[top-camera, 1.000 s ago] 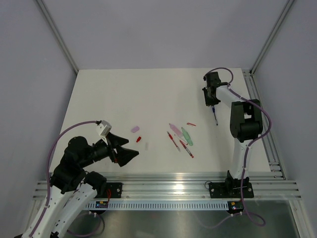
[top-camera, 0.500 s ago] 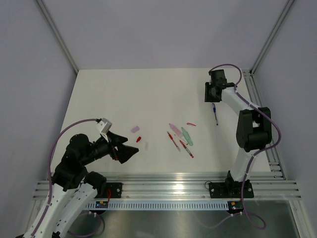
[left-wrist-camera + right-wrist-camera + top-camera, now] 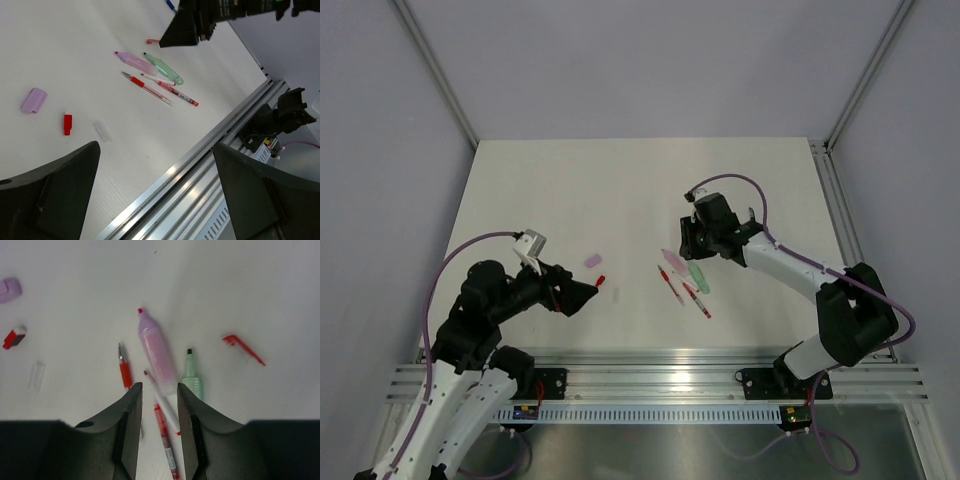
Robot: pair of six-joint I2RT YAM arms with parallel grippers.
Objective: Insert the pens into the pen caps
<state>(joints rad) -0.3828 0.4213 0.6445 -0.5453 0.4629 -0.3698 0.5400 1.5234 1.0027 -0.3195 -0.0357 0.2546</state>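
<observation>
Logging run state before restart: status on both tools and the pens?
Left tool open, empty, near small red plastic cap. Right tool narrowly open, empty, over thick pink plastic pen. No pen capped yet. Nothing in the way.

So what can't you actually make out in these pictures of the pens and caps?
Blue pen: the left wrist view shows only one end, cut by the top edge; overhead only one end shows, the rest hidden under the right arm.
Green highlighter: right wrist view, rear part hidden behind the right gripper.
Purple cap: same view, cut by the left edge.
Clear cap: overhead, almost too faint to see.
</observation>
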